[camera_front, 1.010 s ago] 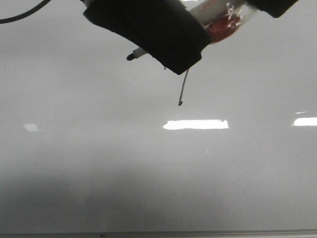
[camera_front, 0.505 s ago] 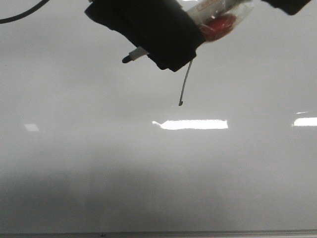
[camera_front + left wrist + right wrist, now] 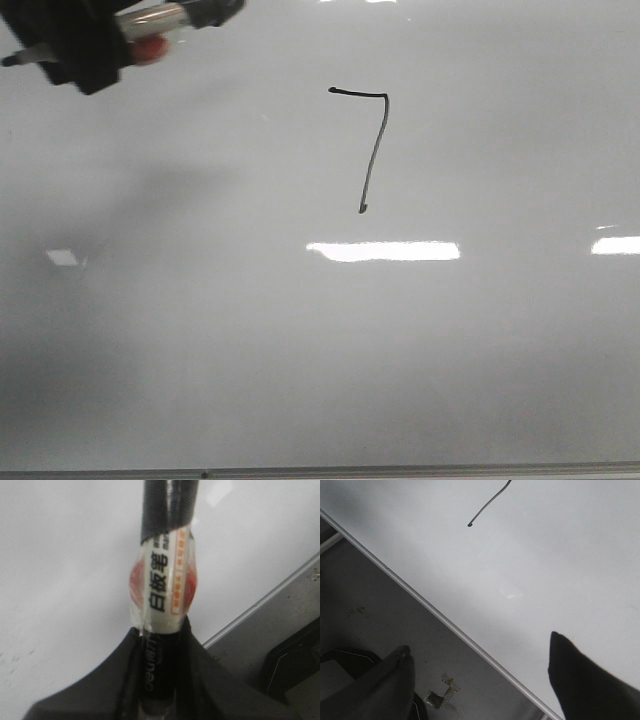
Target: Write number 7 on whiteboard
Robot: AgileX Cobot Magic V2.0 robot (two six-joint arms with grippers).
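Front view shows the left gripper (image 3: 85, 45), clenched on the marker (image 3: 150, 20), now withdrawn to eleven o'clock, uncovering the number 7 (image 3: 368, 140) complete on the whiteboard (image 3: 320, 350); writing looks finished. Right gripper (image 3: 480, 675) hangs released.

The whiteboard (image 3: 300, 340) lies across the frame with a 7 written on it; only the left gripper (image 3: 75, 45) with its marker (image 3: 150, 20) crowds the upper left corner.
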